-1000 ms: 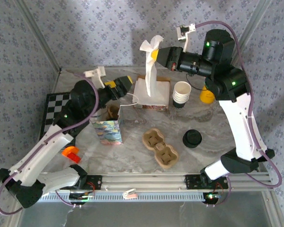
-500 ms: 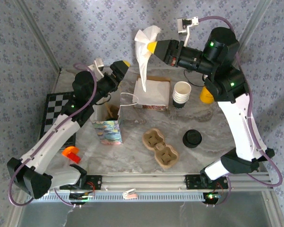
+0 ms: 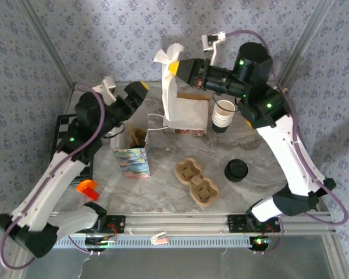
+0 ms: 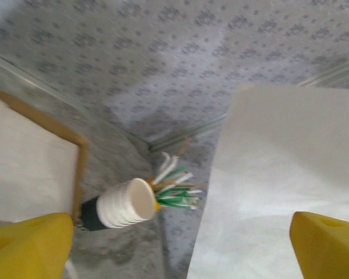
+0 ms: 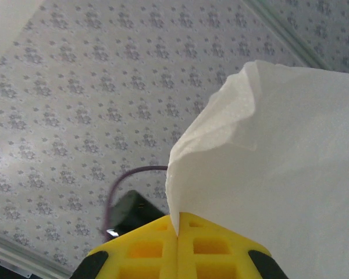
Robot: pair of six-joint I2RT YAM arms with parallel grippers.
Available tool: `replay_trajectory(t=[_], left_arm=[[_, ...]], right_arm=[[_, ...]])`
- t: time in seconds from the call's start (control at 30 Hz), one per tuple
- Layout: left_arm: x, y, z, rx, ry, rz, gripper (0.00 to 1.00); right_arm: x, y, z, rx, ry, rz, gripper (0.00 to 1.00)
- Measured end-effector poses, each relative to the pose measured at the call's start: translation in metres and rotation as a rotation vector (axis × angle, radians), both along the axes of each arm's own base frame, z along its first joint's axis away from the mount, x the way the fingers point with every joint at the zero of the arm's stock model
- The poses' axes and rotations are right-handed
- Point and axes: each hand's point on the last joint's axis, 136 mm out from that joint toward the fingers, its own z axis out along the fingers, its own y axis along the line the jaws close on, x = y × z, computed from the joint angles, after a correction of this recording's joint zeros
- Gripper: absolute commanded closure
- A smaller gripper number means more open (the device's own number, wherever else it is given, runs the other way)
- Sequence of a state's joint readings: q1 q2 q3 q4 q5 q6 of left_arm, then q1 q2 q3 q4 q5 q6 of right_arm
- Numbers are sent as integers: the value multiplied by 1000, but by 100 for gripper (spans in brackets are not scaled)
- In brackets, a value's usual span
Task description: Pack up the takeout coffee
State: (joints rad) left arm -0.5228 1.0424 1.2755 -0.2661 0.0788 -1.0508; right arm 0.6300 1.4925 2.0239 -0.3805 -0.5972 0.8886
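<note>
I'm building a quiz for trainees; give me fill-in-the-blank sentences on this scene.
The right fingers hold up a white napkin, while the left fingers stand ___.
The cardboard tray has ___ empty hollows.
The lid of the takeout coffee is ___.
Missing: open; two; black.

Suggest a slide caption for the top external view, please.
Right end effector holds a napkin aloft, open left end effector beside it; bag, tray and lidded coffee sit below.
</note>
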Motion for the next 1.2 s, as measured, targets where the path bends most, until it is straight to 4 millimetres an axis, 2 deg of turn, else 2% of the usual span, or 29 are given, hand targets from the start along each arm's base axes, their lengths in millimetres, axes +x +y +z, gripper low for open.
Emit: replay_trajectory(t=[0.07,0.17,0.3,0.4,0.5,0.7,0.8,1.2], left_arm=[[-10,26,2,61,-6,67,17],[-27,63,-3,160,-5,166,19],[-43,91,-13,289,33,227,20],[-52,104,-15,363,46,253,21],[-56,112,-23,423,68,264,22],[-62,119,-38,501,111,263,23],[-63,119,-41,518,117,259,23],[-64,126,-45,545,131,283,23]], right_arm=[[3,15,-10,-10,28,23,100],[4,41,-26,-27,62,62,100],[-3,73,-38,-40,92,107,100],[-6,89,-48,-43,117,111,100],[-2,97,-64,-50,154,82,100],[13,104,-118,-119,271,-15,100],[17,104,-136,-159,302,-58,100],[-1,98,-165,-323,325,-132,100]])
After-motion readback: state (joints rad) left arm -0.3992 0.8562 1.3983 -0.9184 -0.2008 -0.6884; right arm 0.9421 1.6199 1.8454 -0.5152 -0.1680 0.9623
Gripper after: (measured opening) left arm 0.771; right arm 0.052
